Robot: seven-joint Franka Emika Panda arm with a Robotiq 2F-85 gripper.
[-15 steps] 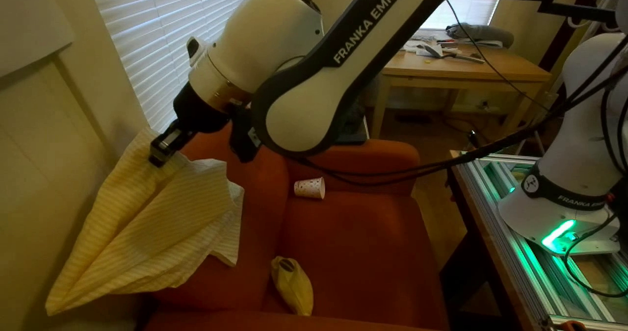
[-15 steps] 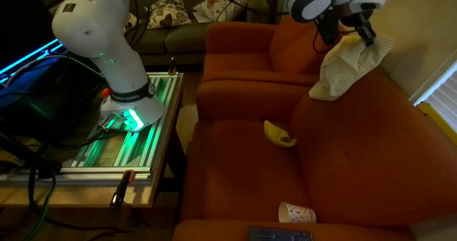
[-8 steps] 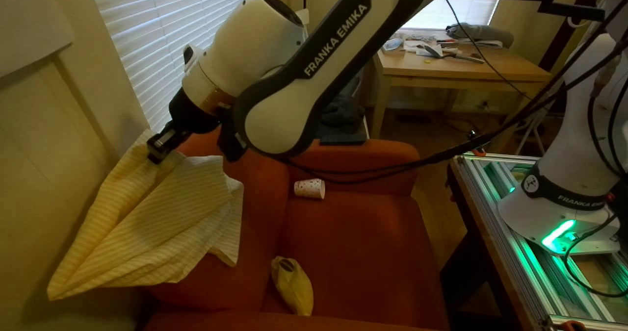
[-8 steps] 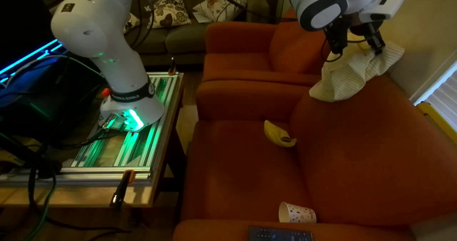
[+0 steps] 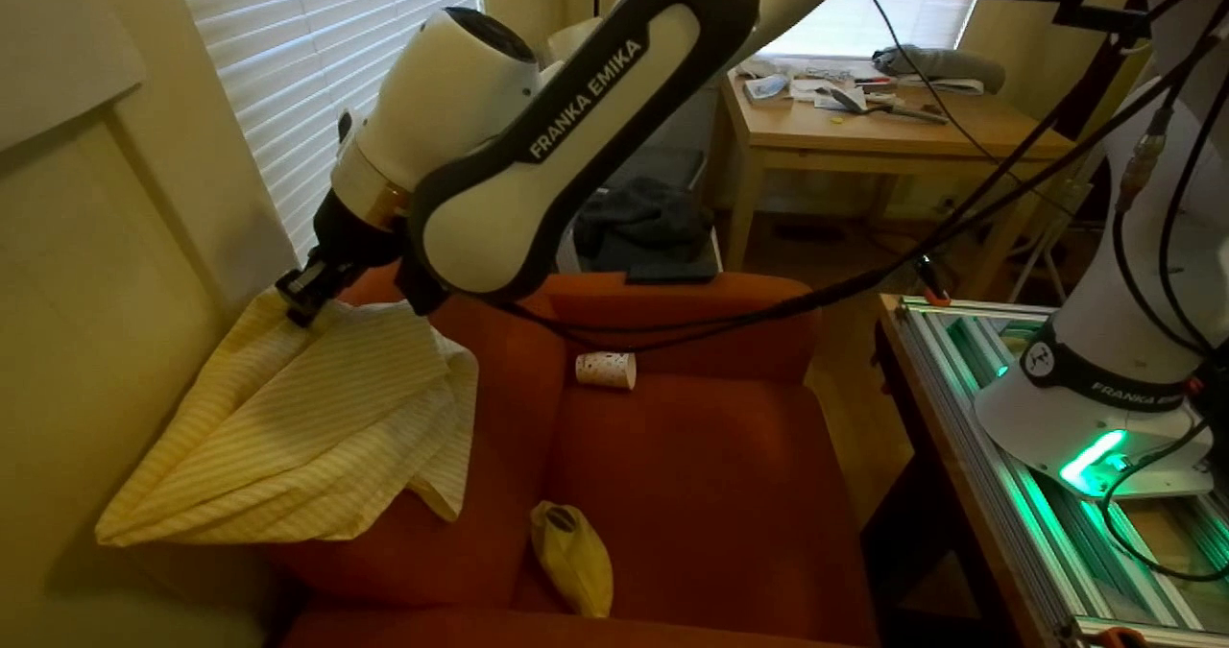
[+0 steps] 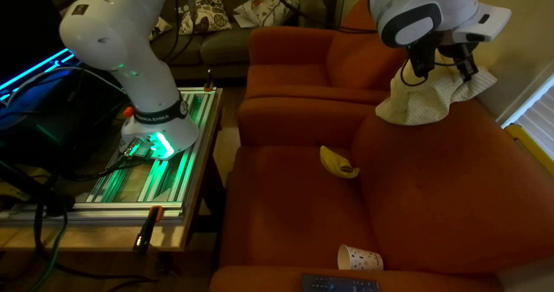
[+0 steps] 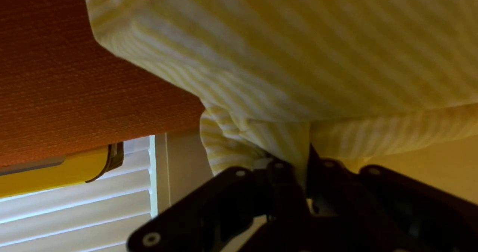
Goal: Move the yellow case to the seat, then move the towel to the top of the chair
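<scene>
The yellow case (image 5: 573, 560) lies on the orange-red chair's seat (image 5: 710, 494), close to the backrest; it also shows in an exterior view (image 6: 338, 162). The yellow-and-white striped towel (image 5: 317, 427) hangs from my gripper (image 5: 296, 304) over the upper backrest (image 6: 441, 188), near the wall. In an exterior view the towel (image 6: 424, 99) partly covers the backrest's far end below my gripper (image 6: 468, 73). In the wrist view the gripper (image 7: 300, 166) is shut on a fold of the towel (image 7: 317, 58). The fingertips are partly hidden by cloth.
A spotted paper cup (image 5: 605, 370) lies on its side on the seat. A remote (image 6: 339, 283) lies on the near armrest. The wall (image 5: 86, 341) and window blinds (image 5: 336, 72) are close behind the backrest. A second orange chair (image 6: 290, 73) stands beside it.
My gripper has moved right and down in an exterior view, carrying the held part of the towel with it. The towel's hanging wall-side corner has risen. The case and cup have not moved.
</scene>
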